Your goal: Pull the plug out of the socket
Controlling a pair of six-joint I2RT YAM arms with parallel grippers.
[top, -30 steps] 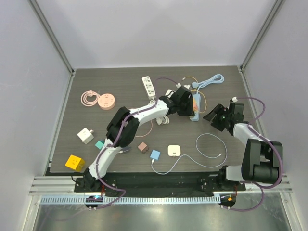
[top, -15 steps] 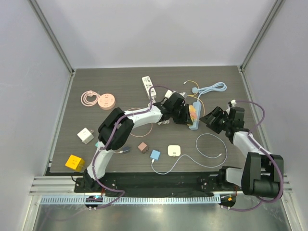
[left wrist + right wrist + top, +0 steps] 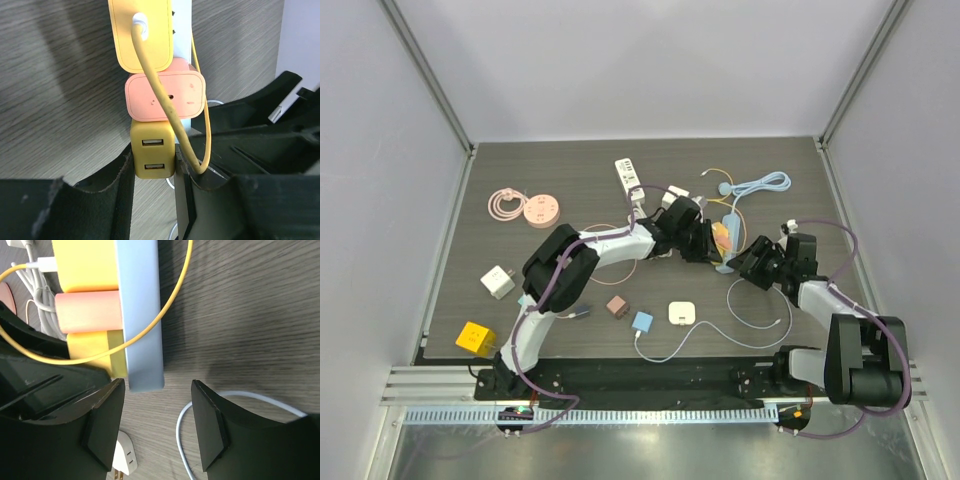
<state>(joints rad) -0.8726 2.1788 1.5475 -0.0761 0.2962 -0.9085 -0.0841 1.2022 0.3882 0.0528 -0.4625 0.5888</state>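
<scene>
- The left hand [image 3: 154,172] is clamped on the yellow two-port plug [image 3: 152,150], one finger on each side.
- That plug sits at the lower end of the pale blue socket strip [image 3: 142,315], right of centre in the top view, touching a pink plug [image 3: 165,97]. An orange plug [image 3: 142,32] follows.
- The right hand [image 3: 157,422] stands apart, its fingers either side of the strip's end, gripping nothing.

Top view looks down from behind the arm bases [image 3: 506,381]; both wrist views sit close, sharing the blue power strip [image 3: 142,315].
</scene>
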